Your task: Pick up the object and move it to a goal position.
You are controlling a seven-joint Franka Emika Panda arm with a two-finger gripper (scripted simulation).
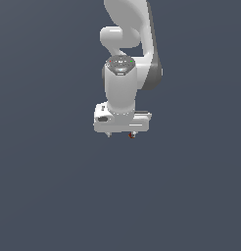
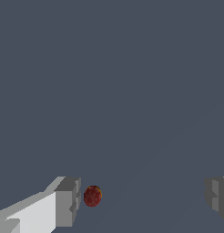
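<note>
setting: bare simulator scene, no real room | evidence: flat uniform slate-grey backdrop [image 1: 44, 196], no furniture or walls | only a rendered white robot arm [image 1: 123, 88] visible

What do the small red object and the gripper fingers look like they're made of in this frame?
The red object: a rounded, matte dark red body with faint yellowish speckles, strawberry-like; whether soft or hard can't be told from a render. The gripper fingers: flat grey blocks with hard edges and no shine, resembling matte plastic or painted metal; the arm body reads as glossy white plastic.
</note>
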